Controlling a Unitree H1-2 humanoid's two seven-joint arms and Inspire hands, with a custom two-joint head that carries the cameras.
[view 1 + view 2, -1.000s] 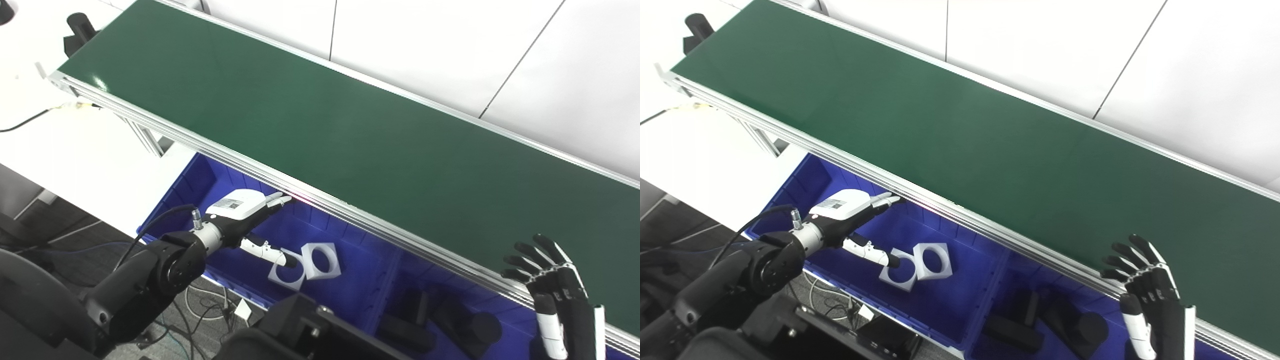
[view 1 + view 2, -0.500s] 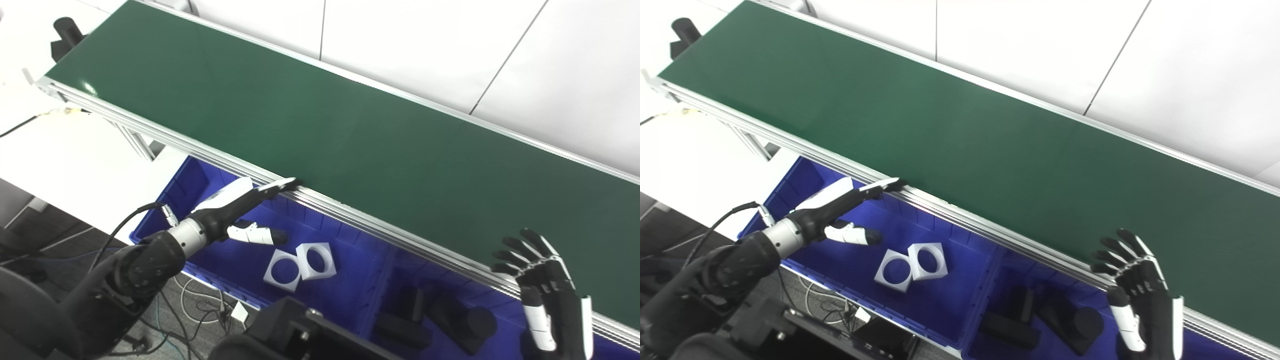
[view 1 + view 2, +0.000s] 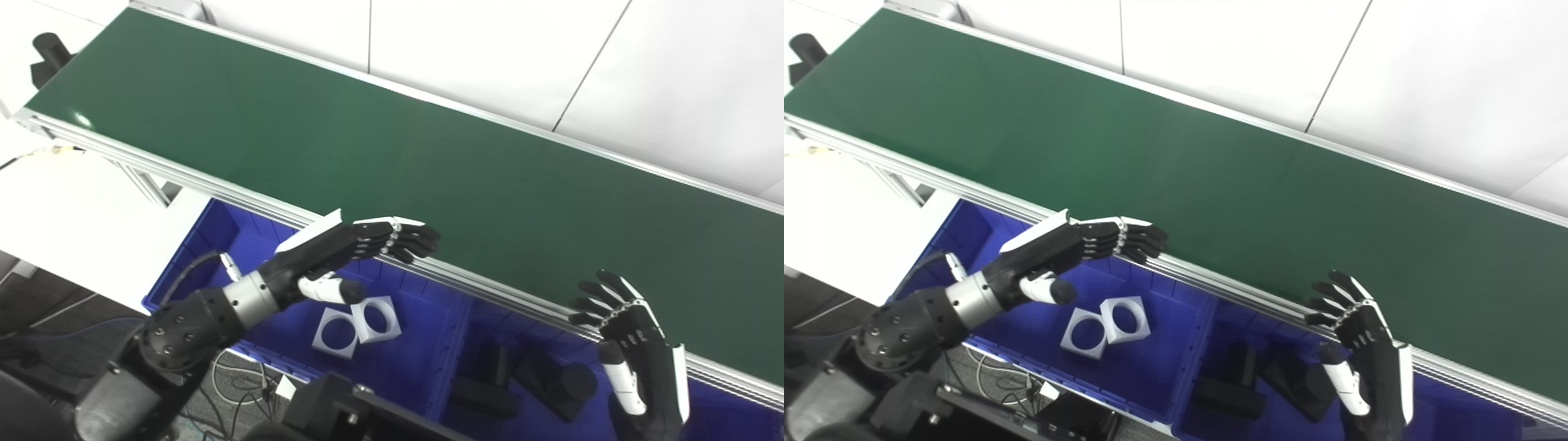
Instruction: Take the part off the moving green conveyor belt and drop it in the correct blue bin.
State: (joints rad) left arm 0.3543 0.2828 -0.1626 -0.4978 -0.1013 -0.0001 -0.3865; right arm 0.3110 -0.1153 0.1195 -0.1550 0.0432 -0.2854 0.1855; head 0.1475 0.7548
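**Left hand raised to belt edge; no part on belt**

No part is seen on the green conveyor belt [image 3: 392, 153]; its visible surface is bare in both views, so the item to be picked cannot be located at this moment. Two white square parts with round holes [image 3: 356, 318] lie touching each other in the left blue bin [image 3: 202, 245], and dark parts [image 3: 539, 383] sit in the right blue bin [image 3: 1213, 343], just beside it.

Change noted: one second ago the left hand [image 3: 343, 257] is held low over the left blue bin, thumb close to the white parts. It is now lifted and turned, fingers [image 3: 404, 239] reaching over the belt's aluminium rail [image 3: 490, 288], thumb below the rail. It is released, fingers apart and lightly curled, grasping nothing. The right hand [image 3: 631, 343] stays near the rail further along, fingers spread, also empty. The whole picture has shifted, so the head camera has moved too.

Judgement: a drop appears finished and the left hand is being set to wait for the next part. Timing against the moving belt is the likely difficulty.

View difference: the left eye view shows the black block at the belt's far end [image 3: 46, 52] farther in from the left edge; the right eye view shows it close to that edge but shows more of the right hand's palm side.
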